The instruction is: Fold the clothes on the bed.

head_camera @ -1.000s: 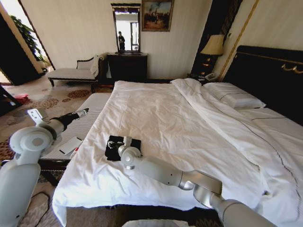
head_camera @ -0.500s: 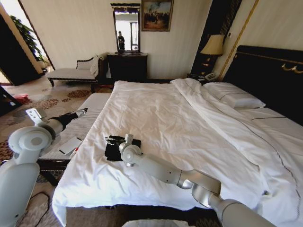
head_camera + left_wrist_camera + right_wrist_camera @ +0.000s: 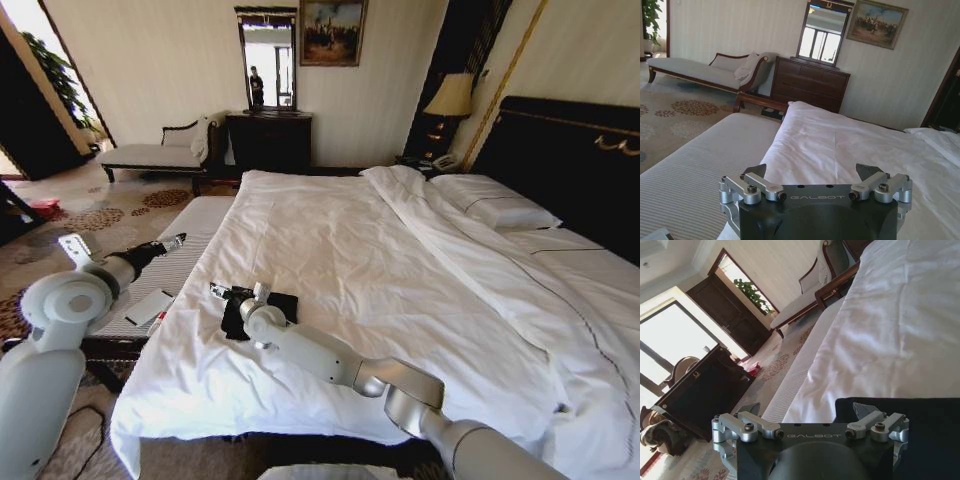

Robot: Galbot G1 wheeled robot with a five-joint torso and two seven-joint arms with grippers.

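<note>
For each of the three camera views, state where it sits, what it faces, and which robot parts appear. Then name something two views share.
Head view: high, looking down on the bed; both arms visible.
Left wrist view: behind the open left end effector, facing the dresser.
Right wrist view: behind the open right end effector, above the black T-shirt.
Shared: the chaise bench.

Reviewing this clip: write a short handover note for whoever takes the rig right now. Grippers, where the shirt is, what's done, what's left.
Right gripper: open, jaws spread, at the black T-shirt, over its edge nearest the bed's side; not gripping it.
Left gripper: open, empty, held out over the striped bench beside the bed.
T-shirt: a small, compact dark bundle on the white duvet near the bed's left edge.
Done: it looks at least partly folded; how neatly, cannot tell.
Left: check the fold, tidy if needed.
</note>
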